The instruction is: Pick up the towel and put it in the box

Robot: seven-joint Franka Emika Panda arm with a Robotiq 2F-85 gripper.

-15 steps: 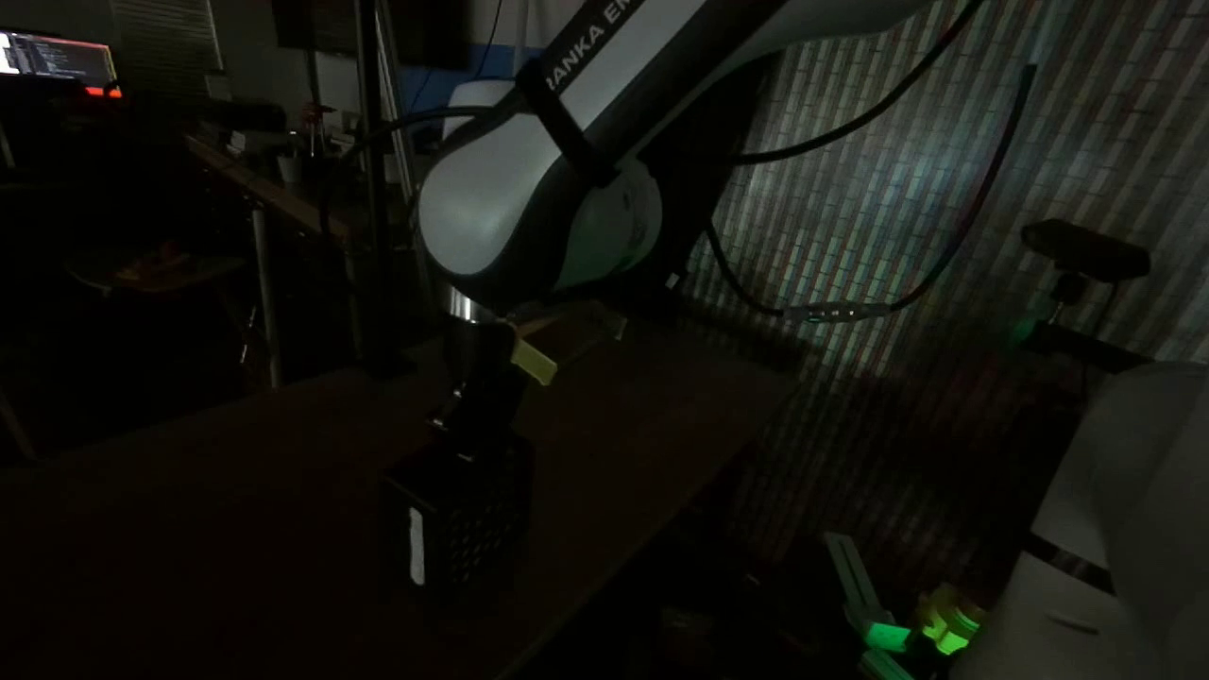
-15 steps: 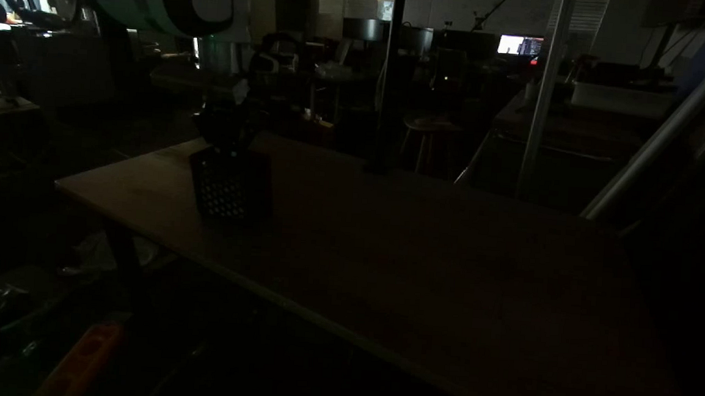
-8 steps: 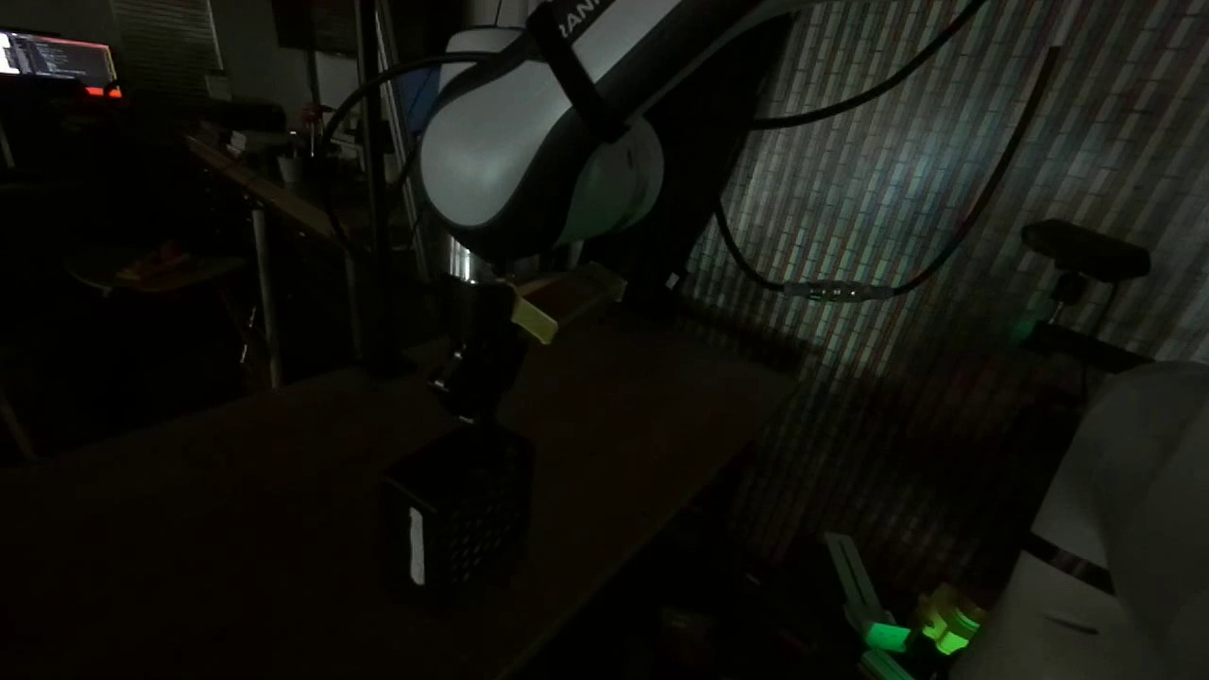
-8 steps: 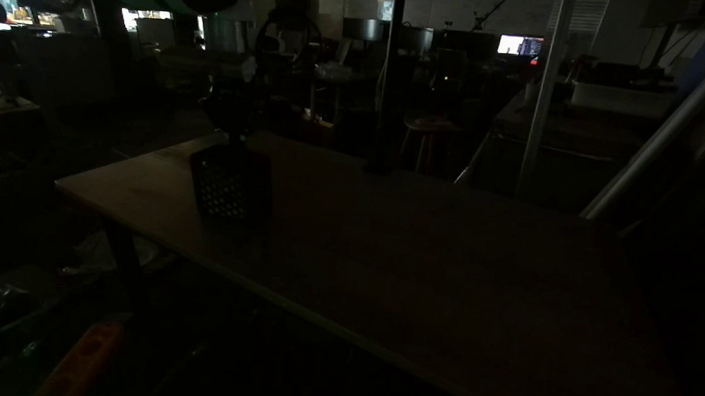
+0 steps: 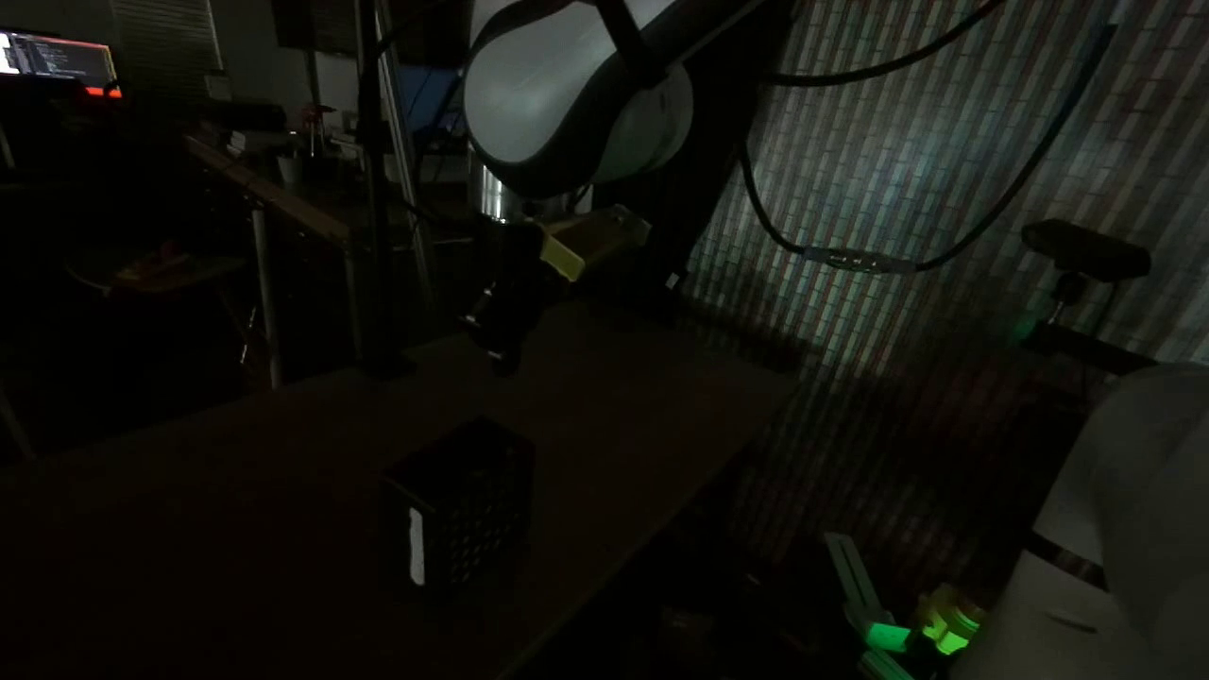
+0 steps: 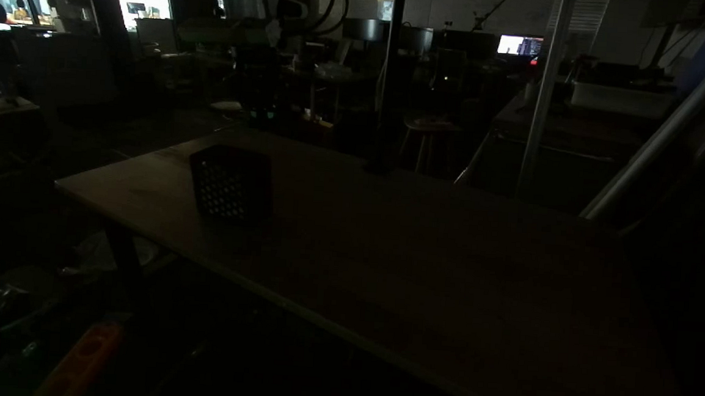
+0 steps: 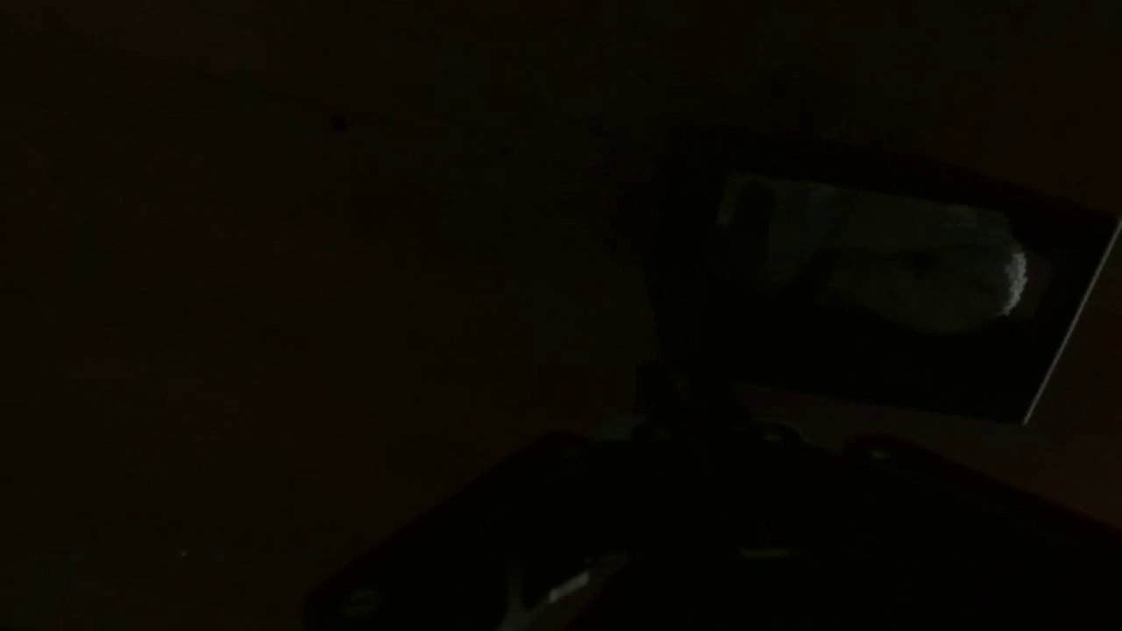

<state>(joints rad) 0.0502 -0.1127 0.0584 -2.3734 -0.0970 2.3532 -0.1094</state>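
Inside the box (image 5: 463,529): pale, lumpy cloth — prob. the towel (image 7: 920,280). Seen only in the wrist view, w/ the dark box all round it. No bit of it that I can spot hangs over the rim (image 7: 1074,324).

Box: black, w/ lots of small holes (image 6: 223,193) in one side, no lid on. It stands upright on the table (image 6: 416,257) in both exterior views.

Gripper (image 5: 503,363): up high over the table, apart from the box & not touching the towel.

Gripper's jaws: look near each other in the wrist view, but it's v. dark, so can't say how far apart they are. Nothing seen hanging from them.

Towel pick-up: looks done, I think.

Towel into box: looks done too, b/c it lies in there & the gripper is well clear of it.

Left for the arm (image 5: 548,85): not much, I'd guess. Maybe just back off & stop. If a corner did poke out — none seen — 1 small push might fix it.

Dark bits: box bottom & low part of the towel are in shadow, so can't say how deep it sits.
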